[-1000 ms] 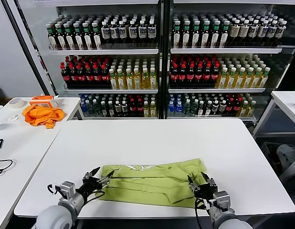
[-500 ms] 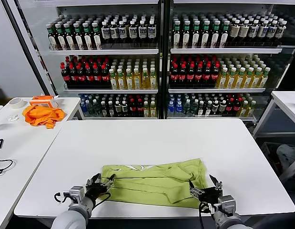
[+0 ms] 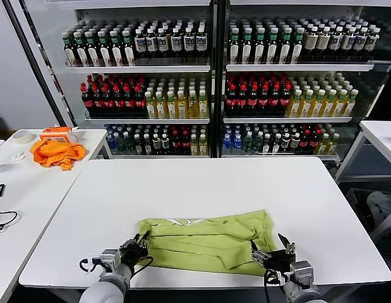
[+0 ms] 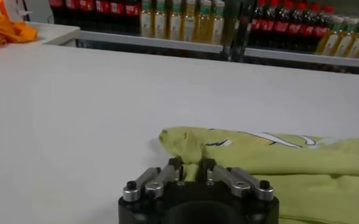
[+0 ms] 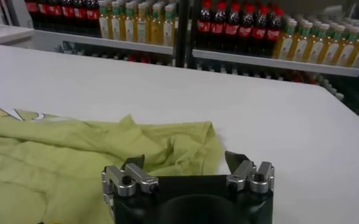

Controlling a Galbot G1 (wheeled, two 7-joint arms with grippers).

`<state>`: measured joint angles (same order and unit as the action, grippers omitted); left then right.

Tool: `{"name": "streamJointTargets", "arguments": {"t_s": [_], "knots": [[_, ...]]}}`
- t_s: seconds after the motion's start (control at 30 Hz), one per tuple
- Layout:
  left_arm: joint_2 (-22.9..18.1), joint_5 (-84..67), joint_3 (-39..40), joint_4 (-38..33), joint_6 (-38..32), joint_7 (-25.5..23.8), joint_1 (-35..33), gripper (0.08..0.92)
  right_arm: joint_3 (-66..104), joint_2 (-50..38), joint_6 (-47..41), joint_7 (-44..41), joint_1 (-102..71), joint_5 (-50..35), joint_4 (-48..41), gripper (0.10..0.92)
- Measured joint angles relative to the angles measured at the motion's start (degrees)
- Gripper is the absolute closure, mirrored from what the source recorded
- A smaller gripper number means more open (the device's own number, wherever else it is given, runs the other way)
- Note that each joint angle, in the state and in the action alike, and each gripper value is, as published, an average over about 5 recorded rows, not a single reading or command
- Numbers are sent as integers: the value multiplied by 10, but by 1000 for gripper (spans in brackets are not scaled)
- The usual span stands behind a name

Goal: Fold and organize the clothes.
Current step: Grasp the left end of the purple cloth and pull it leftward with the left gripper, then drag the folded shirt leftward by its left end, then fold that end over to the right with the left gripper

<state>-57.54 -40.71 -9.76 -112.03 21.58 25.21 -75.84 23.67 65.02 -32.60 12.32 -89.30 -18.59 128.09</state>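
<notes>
One lime-green T-shirt point(image 3: 208, 243) lies partly folded along the near edge of the white surface point(image 3: 201, 183), stretched from left to right, with its pale print showing at the far left of the bundle. It looks thin, soft and light, so it should drape and sag wherever it is not supported, and a loose layer could slip out of a shallow pinch. Good places to take hold are the two near corners of the folded stack, low against the surface, catching all layers at once.

At the shirt's left edge, the left tool point(image 4: 191, 165) has its fingers drawn narrow, and the left wrist view shows a bunched ridge of green fabric pinched between them. The right tool point(image 5: 187, 164) sits at the near-right corner with its fingers spread wide; the cloth's edge lies between and just ahead of them, but nothing is gripped. As I judge it, that side needs to close on the hem before any lift, or the shirt will skew.
</notes>
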Motion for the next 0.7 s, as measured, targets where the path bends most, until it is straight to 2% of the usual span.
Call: {"name": "streamJointTargets", "arguments": {"t_s": [0.17, 0.4, 0.7], "knots": [[-5, 39, 0, -5, 3, 6, -4, 902, -1, -3, 0, 0, 3, 0, 1, 203], [9, 111, -38, -25, 28, 10, -18, 902, 2, -8, 0, -2, 7, 0, 2, 203], [57, 163, -162, -41, 55, 4, -63, 902, 10, -11, -1, -5, 13, -1, 5, 203]]}}
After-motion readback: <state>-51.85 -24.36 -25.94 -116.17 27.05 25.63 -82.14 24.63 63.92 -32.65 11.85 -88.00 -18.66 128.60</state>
